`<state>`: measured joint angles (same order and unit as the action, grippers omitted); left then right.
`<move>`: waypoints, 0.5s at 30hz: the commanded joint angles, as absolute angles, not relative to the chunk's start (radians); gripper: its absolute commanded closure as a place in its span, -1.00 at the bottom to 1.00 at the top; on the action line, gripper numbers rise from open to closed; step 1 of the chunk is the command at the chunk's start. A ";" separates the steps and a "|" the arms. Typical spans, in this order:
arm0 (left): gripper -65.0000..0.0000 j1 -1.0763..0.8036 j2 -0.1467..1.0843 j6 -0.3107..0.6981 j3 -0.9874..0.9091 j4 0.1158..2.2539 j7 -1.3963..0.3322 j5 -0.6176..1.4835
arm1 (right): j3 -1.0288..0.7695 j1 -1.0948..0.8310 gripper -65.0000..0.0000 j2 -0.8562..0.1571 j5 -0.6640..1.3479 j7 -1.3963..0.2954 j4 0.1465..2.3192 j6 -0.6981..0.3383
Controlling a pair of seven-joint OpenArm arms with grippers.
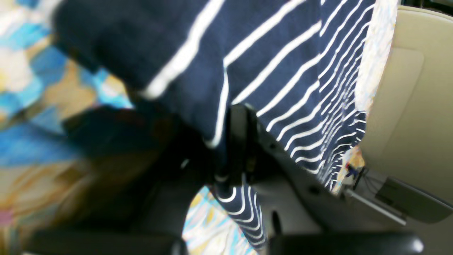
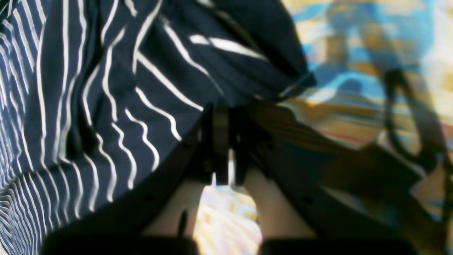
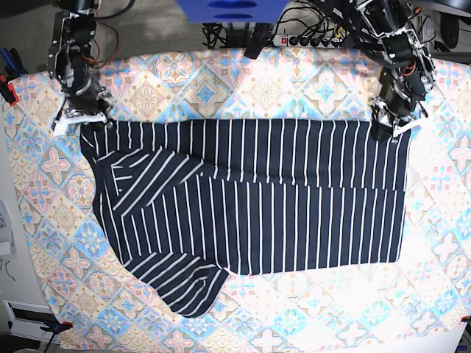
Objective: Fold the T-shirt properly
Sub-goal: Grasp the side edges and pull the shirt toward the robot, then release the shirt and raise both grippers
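Note:
The dark navy T-shirt [image 3: 257, 198] with thin white stripes lies spread on the patterned cloth [image 3: 309, 81], its upper part folded down and a sleeve folded in at the left. My left gripper [image 3: 390, 131] sits at the shirt's top right corner. In the left wrist view it [image 1: 235, 117] is shut on a bunch of striped fabric [image 1: 283, 53] that hangs down between the fingers. My right gripper [image 3: 79, 118] is at the top left corner. In the right wrist view its jaws [image 2: 224, 113] are closed at the edge of the shirt [image 2: 88, 88].
The pastel tile-patterned cloth [image 2: 354, 71] covers the table. A power strip with cables [image 3: 309, 37] and a blue object [image 3: 228, 9] sit behind the back edge. A red clamp [image 3: 7, 92] holds the cloth at the left edge.

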<state>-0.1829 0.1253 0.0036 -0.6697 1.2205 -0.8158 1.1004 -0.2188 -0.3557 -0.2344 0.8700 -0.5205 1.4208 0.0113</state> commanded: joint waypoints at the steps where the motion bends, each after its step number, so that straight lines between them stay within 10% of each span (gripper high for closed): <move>1: 0.85 -0.202 0.137 -0.002 -0.673 1.242 -0.817 1.090 | -0.232 -0.369 1.00 -0.248 0.875 -0.504 1.454 0.002; 15: 0.85 -0.466 0.107 -0.001 -0.682 1.481 -0.914 1.093 | -0.289 -0.596 1.00 -0.252 0.875 -0.504 1.573 0.002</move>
